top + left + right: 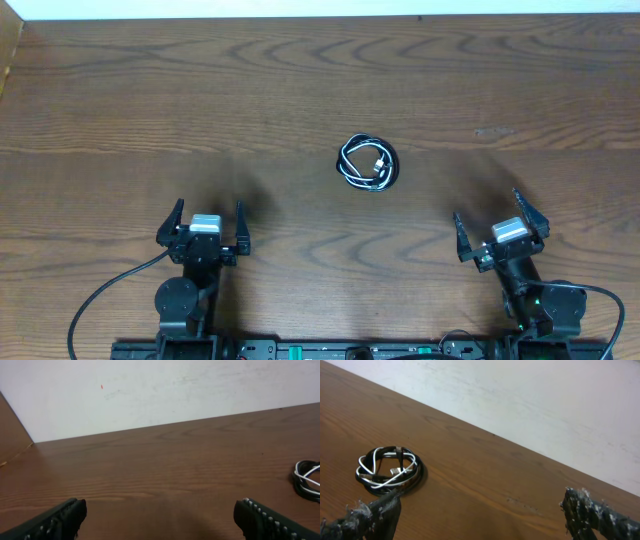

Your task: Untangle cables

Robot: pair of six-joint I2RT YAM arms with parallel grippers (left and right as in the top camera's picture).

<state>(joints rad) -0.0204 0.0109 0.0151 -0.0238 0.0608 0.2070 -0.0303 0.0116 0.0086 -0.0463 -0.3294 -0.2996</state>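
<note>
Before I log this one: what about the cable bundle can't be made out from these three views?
- Overhead: the cables are too small to tell which cord lies over which, or to count plugs.
- Left wrist: the frame's right edge cuts off most of the cables.
- Right wrist: a finger of the right tool covers the cables' near rim; crossings unclear.

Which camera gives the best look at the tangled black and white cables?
The right wrist view: the cables lie close and whole, with black and white loops separately visible. Overhead also shows them whole, but small. Left wrist catches only a part, cut off at the picture's right edge.
</note>
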